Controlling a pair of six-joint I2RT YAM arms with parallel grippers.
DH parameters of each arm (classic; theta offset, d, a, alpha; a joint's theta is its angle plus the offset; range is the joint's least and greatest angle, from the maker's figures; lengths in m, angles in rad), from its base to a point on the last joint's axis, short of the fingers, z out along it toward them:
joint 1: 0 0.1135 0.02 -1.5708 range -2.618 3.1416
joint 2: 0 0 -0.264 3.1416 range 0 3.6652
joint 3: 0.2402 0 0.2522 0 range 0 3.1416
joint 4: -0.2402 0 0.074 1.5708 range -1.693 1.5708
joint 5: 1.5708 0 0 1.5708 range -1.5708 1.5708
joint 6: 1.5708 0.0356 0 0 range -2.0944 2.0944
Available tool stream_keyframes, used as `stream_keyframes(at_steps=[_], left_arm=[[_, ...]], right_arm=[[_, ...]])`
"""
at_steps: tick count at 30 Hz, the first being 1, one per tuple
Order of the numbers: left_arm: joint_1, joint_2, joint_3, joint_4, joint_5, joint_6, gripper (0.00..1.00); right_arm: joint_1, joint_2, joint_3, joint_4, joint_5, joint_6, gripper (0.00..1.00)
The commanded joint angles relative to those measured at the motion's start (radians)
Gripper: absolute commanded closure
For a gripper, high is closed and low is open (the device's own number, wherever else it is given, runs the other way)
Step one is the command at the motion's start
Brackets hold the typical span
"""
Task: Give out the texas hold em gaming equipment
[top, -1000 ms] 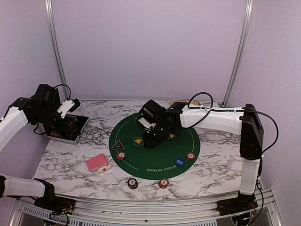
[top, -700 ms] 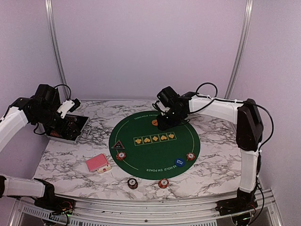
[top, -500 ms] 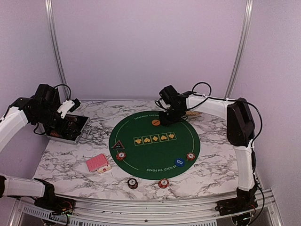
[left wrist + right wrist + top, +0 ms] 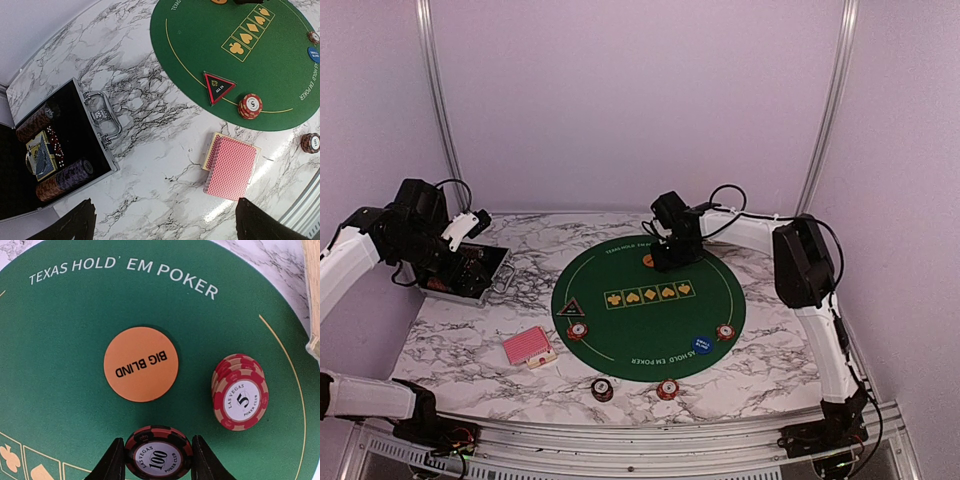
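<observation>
Orange button [image 4: 141,364], two chip stacks [image 4: 240,399]

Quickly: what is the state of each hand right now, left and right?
Left hand: open, holding nothing.
Right hand: closed on the dark 100 chip stack.
</observation>
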Motion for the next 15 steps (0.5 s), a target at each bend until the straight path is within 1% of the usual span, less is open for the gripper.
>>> stream_keyframes(at_steps=[1,11,13,15], left_arm=[[0.003,0.003,0.008,-0.013,-0.004,0.017,0.01],[0.003,0.005,0.011,-0.012,-0.007,0.022,0.01],[0.003,0.003,0.011,-0.012,-0.008,0.022,0.01],[0.004,0.001,0.011,-0.013,-0.007,0.022,0.01]], right_arm=[[-0.020,0.030,0.049,0.009,0.002,0.011,0.92],[-0.033,0.066,0.048,0.015,-0.016,0.022,0.92],[-0.032,0.070,0.044,0.015,-0.024,0.025,0.90],[-0.032,0.069,0.038,0.018,-0.042,0.024,0.81]])
